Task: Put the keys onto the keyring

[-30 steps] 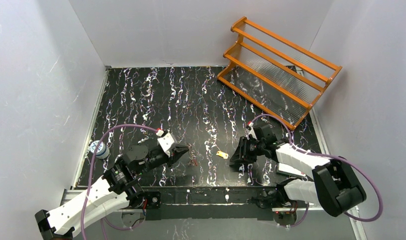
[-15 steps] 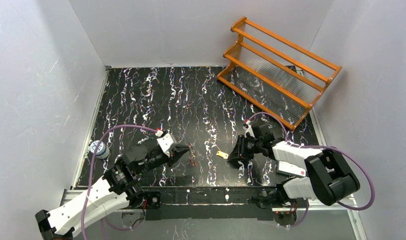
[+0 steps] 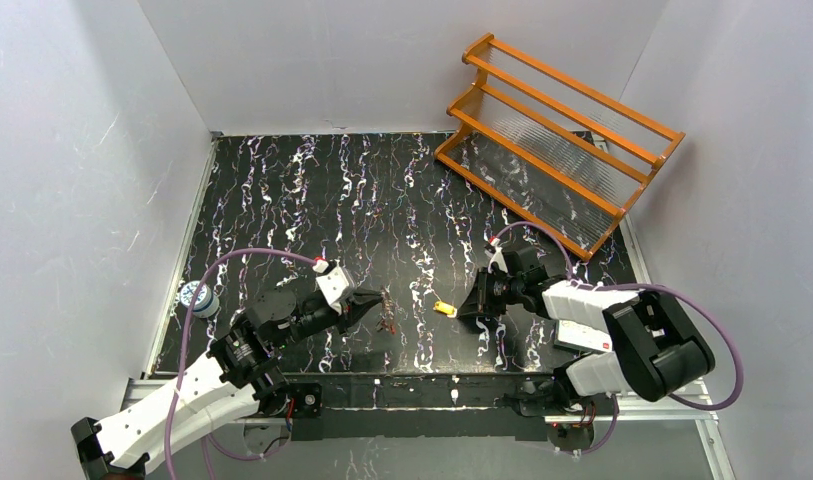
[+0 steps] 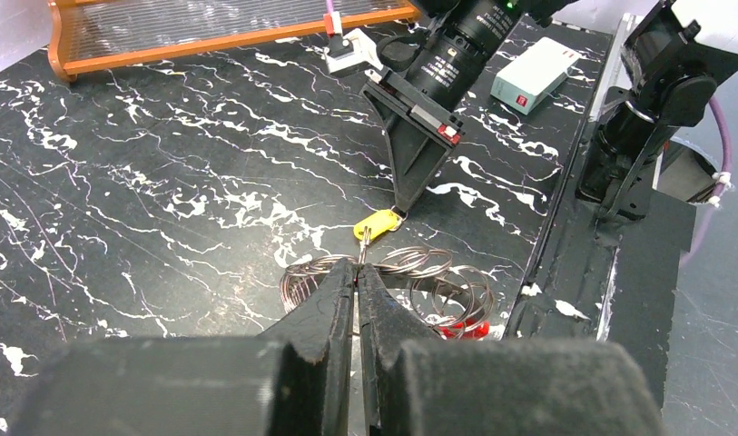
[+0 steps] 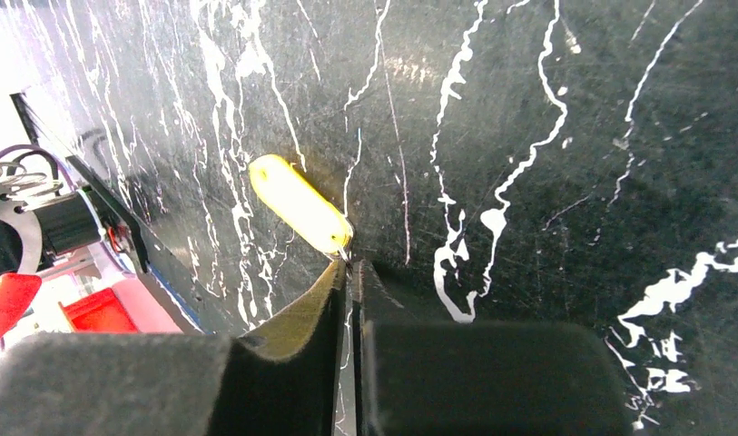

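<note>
Red label on the white box [image 4: 535, 74] far ahead and to the right of the left gripper [image 4: 356, 272]; lettering too small to read.

Left gripper clamped tight on a strand of the keyring [image 4: 426, 265], fingertips pressed together with the wire between them. Keyring: thin silvery wire in several loose, overlapping coils, hanging in the air from those fingertips, with a short glossy red section [image 4: 460, 330] at the coils' near right side.

Yellow key [image 5: 297, 213]: smooth, rounded oblong head, flat on the counter just beyond the coils, with a slim metal loop at its end by the right gripper. At the right gripper [image 5: 349, 263]: all but closed, a hairline slit between the jaws, dark wedge tips at the metal loop on the end of that key's head.

Counter black, glossy, veined white like marble. Raised dark rail [image 4: 551, 245] of the counter's near edge close to the right of the left gripper. Wide bare surface ahead and to its left, as far as the orange slatted rack [image 4: 220, 41].
</note>
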`<action>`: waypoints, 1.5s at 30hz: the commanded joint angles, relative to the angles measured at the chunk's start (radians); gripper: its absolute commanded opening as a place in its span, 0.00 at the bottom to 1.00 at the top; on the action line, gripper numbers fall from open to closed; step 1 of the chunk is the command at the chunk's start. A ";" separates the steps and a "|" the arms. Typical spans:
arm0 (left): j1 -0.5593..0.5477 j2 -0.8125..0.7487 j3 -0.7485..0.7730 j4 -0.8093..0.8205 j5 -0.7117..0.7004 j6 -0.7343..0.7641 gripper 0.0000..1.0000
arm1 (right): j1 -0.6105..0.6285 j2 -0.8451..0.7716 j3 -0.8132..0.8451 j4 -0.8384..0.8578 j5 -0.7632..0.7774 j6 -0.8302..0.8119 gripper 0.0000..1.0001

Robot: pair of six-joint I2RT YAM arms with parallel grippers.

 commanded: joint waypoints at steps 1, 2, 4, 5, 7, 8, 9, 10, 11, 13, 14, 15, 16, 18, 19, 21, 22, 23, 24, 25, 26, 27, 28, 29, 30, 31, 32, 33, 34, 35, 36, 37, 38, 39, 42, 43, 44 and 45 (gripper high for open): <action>0.002 0.000 0.003 0.046 0.018 -0.007 0.00 | -0.004 0.030 0.016 0.054 0.002 -0.018 0.12; 0.002 0.000 0.003 0.047 0.019 -0.007 0.00 | -0.004 0.038 0.018 0.058 -0.002 -0.019 0.12; 0.001 0.001 0.002 0.046 0.020 -0.007 0.00 | -0.005 0.051 0.024 0.068 -0.017 -0.025 0.12; 0.002 0.001 0.002 0.046 0.020 -0.007 0.00 | -0.004 0.056 0.025 0.072 -0.023 -0.027 0.12; 0.001 0.000 0.002 0.046 0.023 -0.007 0.00 | -0.004 0.057 0.028 0.083 -0.039 -0.030 0.13; 0.002 0.000 0.001 0.046 0.025 -0.007 0.00 | -0.004 0.057 0.030 0.086 -0.046 -0.032 0.15; 0.002 0.002 0.001 0.046 0.024 -0.020 0.00 | -0.004 0.057 0.032 0.090 -0.050 -0.035 0.18; 0.002 0.002 0.001 0.046 0.025 -0.034 0.00 | -0.005 0.058 0.033 0.092 -0.052 -0.035 0.22; 0.002 0.003 0.000 0.046 0.026 -0.034 0.00 | -0.005 0.060 0.035 0.094 -0.051 -0.036 0.24; 0.001 0.004 0.000 0.046 0.028 -0.035 0.00 | -0.005 0.071 0.038 0.096 -0.049 -0.035 0.24; 0.002 0.005 0.002 0.047 0.029 -0.035 0.00 | -0.004 0.078 0.040 0.096 -0.047 -0.037 0.24; 0.002 0.005 0.001 0.047 0.030 -0.034 0.00 | -0.004 0.085 0.043 0.095 -0.045 -0.037 0.23; 0.002 0.006 0.003 0.047 0.032 -0.035 0.00 | -0.004 0.093 0.046 0.095 -0.045 -0.039 0.19; 0.002 0.006 0.004 0.047 0.033 -0.034 0.00 | -0.005 0.107 0.055 0.091 -0.047 -0.044 0.09; 0.002 0.006 0.005 0.046 0.035 -0.034 0.00 | -0.004 0.111 0.059 0.088 -0.050 -0.051 0.03; 0.002 0.006 0.004 0.046 0.039 -0.033 0.00 | -0.004 0.107 0.071 0.078 -0.059 -0.068 0.01; 0.002 0.006 0.004 0.045 0.039 -0.034 0.00 | -0.005 0.099 0.080 0.066 -0.064 -0.082 0.01; 0.001 0.006 0.003 0.044 0.042 -0.034 0.00 | -0.004 0.087 0.089 0.052 -0.067 -0.097 0.01; 0.002 0.006 0.003 0.043 0.043 -0.034 0.00 | -0.004 0.069 0.101 0.034 -0.073 -0.117 0.01; 0.002 0.007 0.004 0.041 0.043 -0.034 0.00 | -0.004 0.047 0.118 0.010 -0.077 -0.138 0.01; 0.002 0.008 0.004 0.038 0.043 -0.033 0.00 | -0.005 0.021 0.139 -0.014 -0.080 -0.160 0.01; 0.002 0.009 0.006 0.032 0.044 -0.030 0.00 | -0.004 -0.010 0.164 -0.043 -0.079 -0.181 0.01; 0.002 0.011 0.009 0.025 0.043 -0.025 0.00 | -0.005 -0.042 0.185 -0.064 -0.075 -0.198 0.01; 0.002 0.014 0.011 0.017 0.042 -0.020 0.00 | -0.004 -0.077 0.215 -0.080 -0.067 -0.218 0.01; 0.002 0.018 0.016 0.010 0.042 -0.018 0.00 | -0.004 -0.108 0.239 -0.097 -0.064 -0.241 0.01; 0.002 0.023 0.018 0.005 0.040 -0.018 0.00 | -0.005 -0.135 0.261 -0.118 -0.062 -0.271 0.01; 0.002 0.028 0.022 0.002 0.039 0.003 0.00 | -0.003 -0.155 0.287 -0.138 -0.065 -0.299 0.01; 0.002 0.033 0.027 0.001 0.038 0.012 0.00 | -0.003 -0.168 0.315 -0.161 -0.071 -0.327 0.01; 0.002 0.041 0.031 0.000 0.041 0.017 0.00 | 0.001 -0.173 0.342 -0.184 -0.076 -0.347 0.01; 0.002 0.048 0.035 -0.002 0.042 0.022 0.00 | 0.009 -0.172 0.361 -0.194 -0.084 -0.359 0.01; 0.002 0.056 0.040 -0.004 0.044 0.024 0.00 | 0.018 -0.170 0.375 -0.197 -0.100 -0.366 0.01; 0.002 0.066 0.044 -0.007 0.047 0.028 0.00 | 0.030 -0.168 0.386 -0.198 -0.115 -0.372 0.01; 0.002 0.075 0.049 -0.010 0.050 0.032 0.00 | 0.052 -0.170 0.395 -0.196 -0.125 -0.380 0.01; 0.002 0.083 0.053 -0.012 0.054 0.036 0.00 | 0.075 -0.173 0.404 -0.198 -0.129 -0.394 0.01; 0.002 0.102 0.058 -0.014 0.071 0.053 0.00 | 0.146 -0.196 0.433 -0.217 -0.141 -0.462 0.01; 0.002 0.105 0.058 -0.014 0.078 0.060 0.00 | 0.166 -0.207 0.438 -0.222 -0.155 -0.484 0.01; 0.002 0.109 0.058 -0.013 0.085 0.068 0.00 | 0.181 -0.218 0.440 -0.222 -0.170 -0.499 0.01; 0.001 0.111 0.058 -0.012 0.093 0.076 0.00 | 0.193 -0.228 0.443 -0.222 -0.194 -0.514 0.01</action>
